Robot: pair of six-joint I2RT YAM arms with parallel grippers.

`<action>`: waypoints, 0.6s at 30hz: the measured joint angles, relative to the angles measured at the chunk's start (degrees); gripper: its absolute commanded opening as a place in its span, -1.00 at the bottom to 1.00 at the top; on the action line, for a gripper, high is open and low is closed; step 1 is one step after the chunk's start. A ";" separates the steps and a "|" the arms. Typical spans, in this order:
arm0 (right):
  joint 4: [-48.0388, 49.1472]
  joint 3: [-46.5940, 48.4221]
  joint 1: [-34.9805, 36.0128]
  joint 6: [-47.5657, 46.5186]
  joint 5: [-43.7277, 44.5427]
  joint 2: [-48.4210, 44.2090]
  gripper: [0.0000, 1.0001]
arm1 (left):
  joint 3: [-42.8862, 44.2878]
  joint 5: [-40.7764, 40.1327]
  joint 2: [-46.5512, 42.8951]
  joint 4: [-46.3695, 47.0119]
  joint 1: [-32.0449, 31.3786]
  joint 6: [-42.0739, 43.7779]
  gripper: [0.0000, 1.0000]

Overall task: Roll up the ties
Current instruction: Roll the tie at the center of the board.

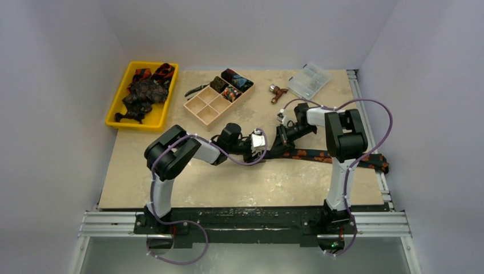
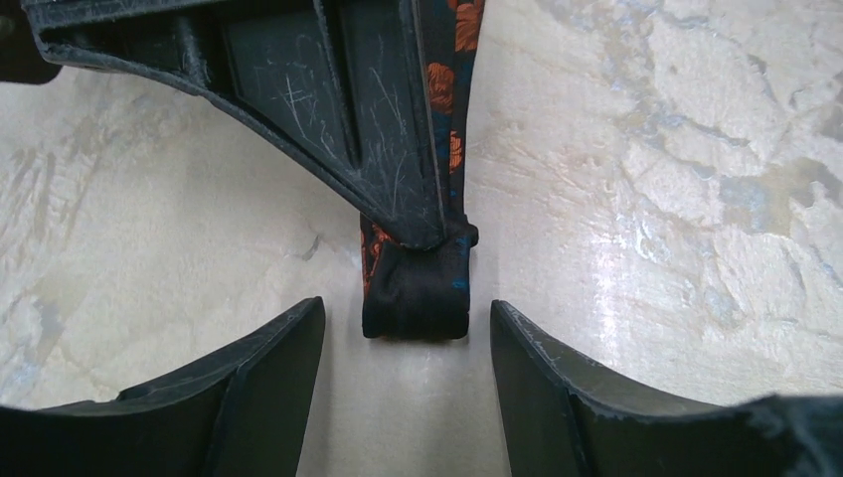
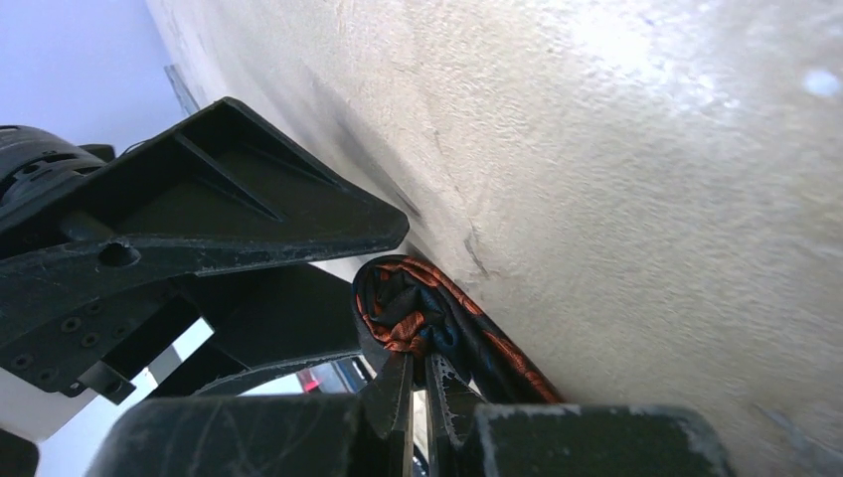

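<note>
right gripper (image 3: pixel 420 372) pinching tie (image 2: pixel 416 293) at its rolled end | left gripper (image 2: pixel 406 308) gaping wide, straddling the roll, not touching

Both arms are showing black joint housings on white link tubes: my left arm (image 1: pixel 171 154), my right arm (image 1: pixel 344 137). Thin purple cables (image 1: pixel 391 123) are looping along each, one trailing off at the bottom left of the top view. A white block (image 1: pixel 258 140) is sitting at my left wrist, mid-frame. My left gripper (image 2: pixel 406 310) is showing matte black curved fingers, chipped edges, triangular ribbing, small screw holes. My right gripper (image 3: pixel 419 388) is wearing fine white scratches across its black finger, top of the left wrist view.
</note>
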 measured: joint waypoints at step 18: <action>-3.19 0.24 -2.58 -2.78 -4.59 2.58 -0.45 | 1.77 0.96 3.87 5.57 -1.77 -3.32 -0.70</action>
